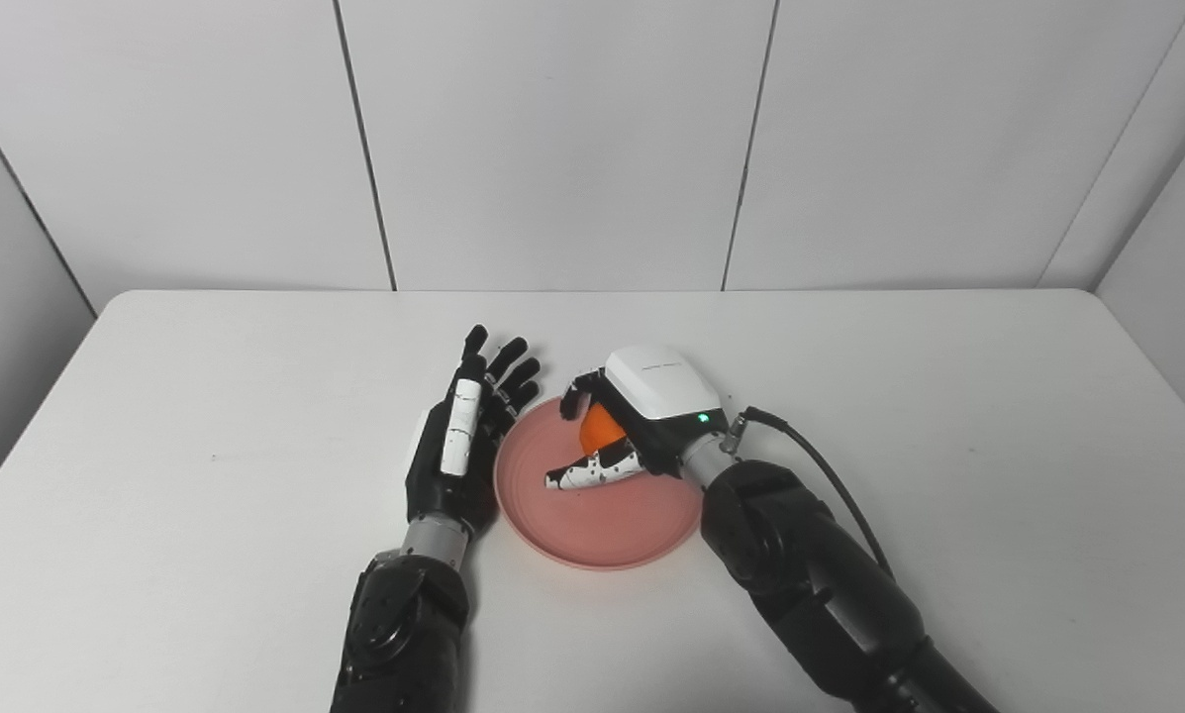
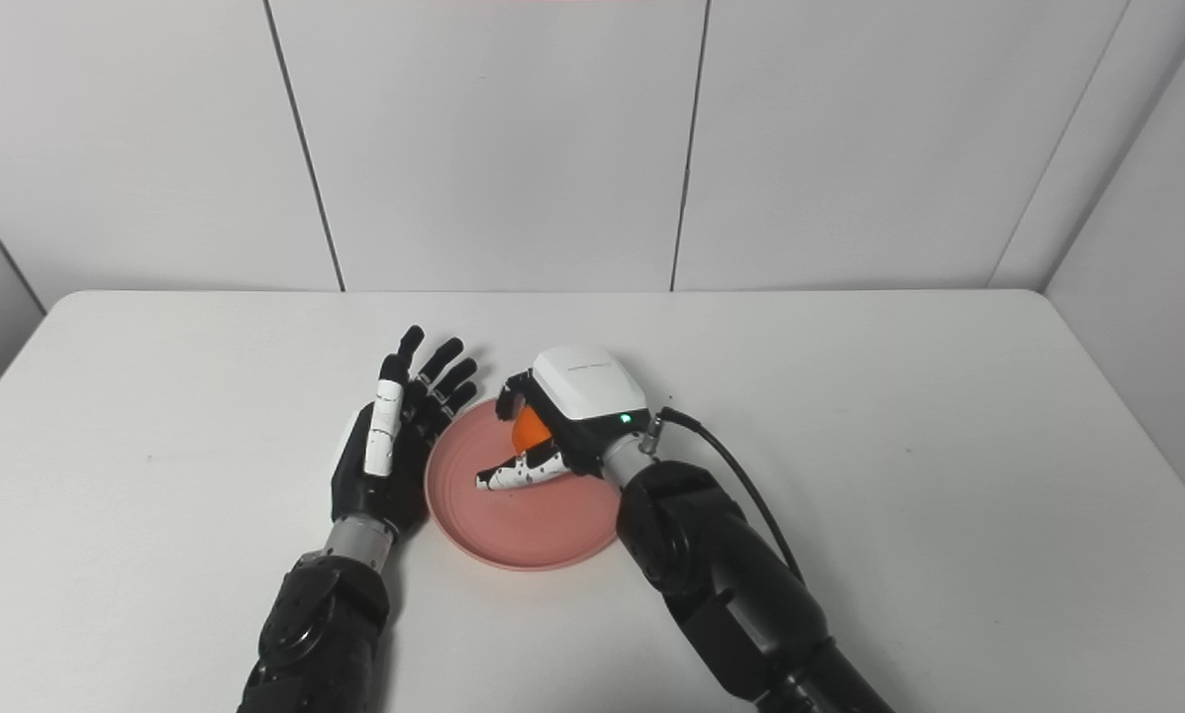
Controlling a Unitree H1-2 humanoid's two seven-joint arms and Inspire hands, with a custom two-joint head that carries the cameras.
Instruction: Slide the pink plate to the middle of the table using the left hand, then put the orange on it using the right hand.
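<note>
Between the curled fingers [image 1: 574,394] and the thumb of the right hand [image 1: 641,411] sits the orange [image 1: 600,428], enclosed from above and held over the far part of the pink plate [image 1: 592,510], itself near the table's [image 1: 206,416] middle. Contact with the plate cannot be confirmed. The left hand [image 1: 463,436] stands just beside the plate's left rim, fingers spread and straight, holding nothing. Judgement: the orange is round, firm and light and liable to roll on release; a wrap around its widest part suits.
</note>
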